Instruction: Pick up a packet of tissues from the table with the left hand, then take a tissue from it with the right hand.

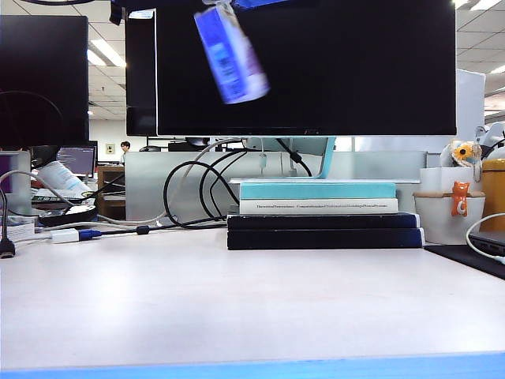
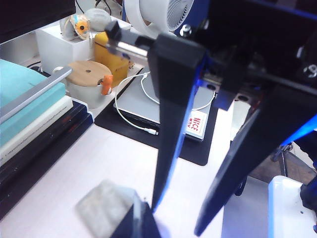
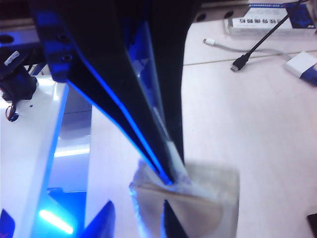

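The small purple-and-white soft plastic packet of tissues (image 1: 230,54) hangs tilted and motion-blurred high above the wide pale grey-white surface (image 1: 237,300), in front of the big dark monitor (image 1: 316,71) in the exterior view, its upper end running out of the frame. In the right wrist view the left pincer (image 3: 171,173) has its two dark fingers drawn nearly together, pinching the top edge of the blurred packet; the fingers of the right pincer rise from below it. In the left wrist view the left pincer (image 2: 131,218) sits tight together on the blurred grey pack, while the long dark fingers of the right arm come down to it from above.

On the surface lies a stack of books (image 1: 323,215), teal on top and dark below. Beside it stands a round white pot with a wooden lid (image 2: 88,74), closed, so its contents are hidden, next to a yellow container (image 2: 115,58).
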Tool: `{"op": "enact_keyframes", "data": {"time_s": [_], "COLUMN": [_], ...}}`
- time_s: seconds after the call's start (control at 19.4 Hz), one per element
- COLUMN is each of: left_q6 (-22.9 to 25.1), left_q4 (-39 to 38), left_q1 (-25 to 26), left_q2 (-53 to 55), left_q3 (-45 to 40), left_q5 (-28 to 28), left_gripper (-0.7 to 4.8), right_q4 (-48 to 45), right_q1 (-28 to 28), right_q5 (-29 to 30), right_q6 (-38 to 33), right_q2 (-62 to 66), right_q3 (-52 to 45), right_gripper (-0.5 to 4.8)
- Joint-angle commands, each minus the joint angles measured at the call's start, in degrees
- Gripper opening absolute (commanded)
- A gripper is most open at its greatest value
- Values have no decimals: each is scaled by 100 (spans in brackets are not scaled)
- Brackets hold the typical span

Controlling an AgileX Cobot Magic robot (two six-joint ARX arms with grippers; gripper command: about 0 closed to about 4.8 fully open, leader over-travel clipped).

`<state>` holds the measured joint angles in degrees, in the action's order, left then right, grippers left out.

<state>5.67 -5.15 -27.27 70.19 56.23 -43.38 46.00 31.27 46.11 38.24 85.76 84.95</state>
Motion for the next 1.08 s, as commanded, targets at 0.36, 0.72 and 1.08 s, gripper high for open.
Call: {"op": "enact_keyframes", "data": {"time_s": [0.36, 0.72, 1.08], "left_q6": [326, 586, 588], "left_q4": [-70, -494, -555], "left_q1": [-2, 186, 192], "left_q2": [11, 433, 704], "left_q3": [13, 7, 7], "left_q5": [240, 2776, 675], "left_gripper": [-6, -6, 30], "right_q4": [144, -68, -33], "right_q1": [-20, -20, -20], "right_q5": [-1298, -2221, -2221], "right_q6": [-52, -780, -981], "right_q2": [-20, -37, -35], "right_q3": [20, 15, 13], "right_gripper": [338, 337, 337]}}
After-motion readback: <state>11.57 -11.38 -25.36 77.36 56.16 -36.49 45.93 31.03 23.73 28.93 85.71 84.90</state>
